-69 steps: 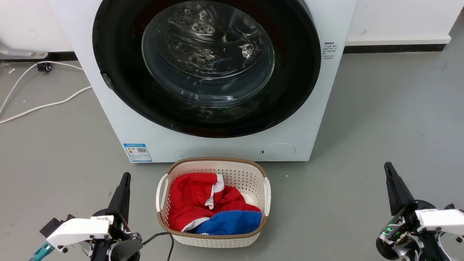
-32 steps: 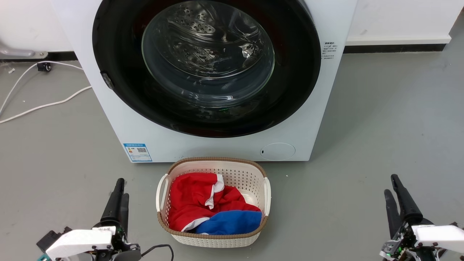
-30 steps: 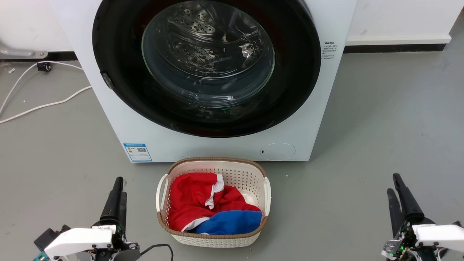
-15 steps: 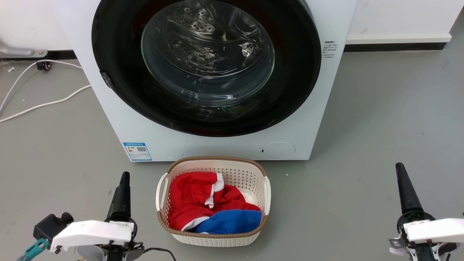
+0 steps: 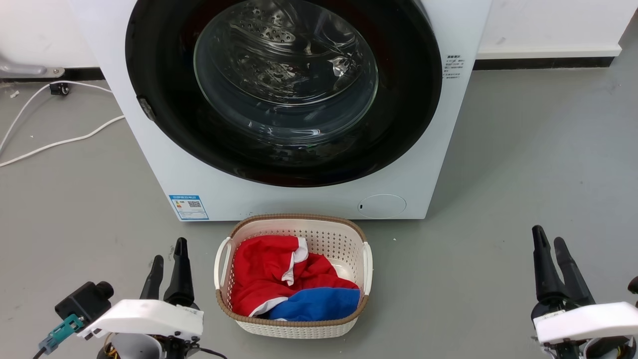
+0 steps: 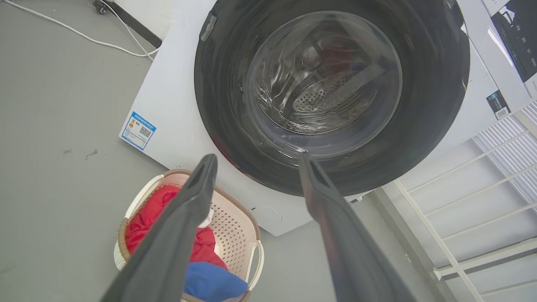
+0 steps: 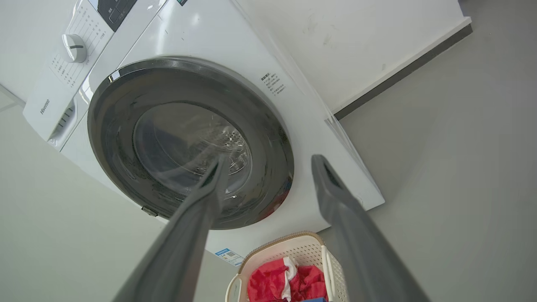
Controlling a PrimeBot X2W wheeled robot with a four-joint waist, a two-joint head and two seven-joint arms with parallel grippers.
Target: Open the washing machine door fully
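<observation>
**Head view.** The big white boxy front-loading washing machine (image 5: 164, 164) stands at the far edge of the grey floor (image 5: 498, 174), its back to the wall. Its large round door with a wide glossy black rim and bulging glass centre (image 5: 408, 99) lies flush on the front. I judge it shut and the task not begun. A small grey tab (image 5: 145, 108) sits on the rim's left side. It is probably the catch, which would put the hinge on the right. The cream perforated laundry basket (image 5: 294, 219), holding red and blue cloth, sits just before the machine's lower front edge, between my arms. My left pincer (image 5: 169, 251) and right pincer (image 5: 547, 235) hang low on either side of it, well apart from the door. Each has its fingers parted and grips nothing, which I read as a ready posture. Bare floor right of the machine leaves room for the door to swing. A white cable (image 5: 60, 144) trails across the floor on the left.

**Left wrist view.** The left fingers are spread and empty, aimed up at the door's lower rim, with the basket below them. A white railed frame (image 6: 461, 218) stands beside the machine.

**Right wrist view.** The right fingers are spread wide and empty. The black rim meets the white front with no visible gap. A round control knob (image 7: 74, 47) sits above the door.
</observation>
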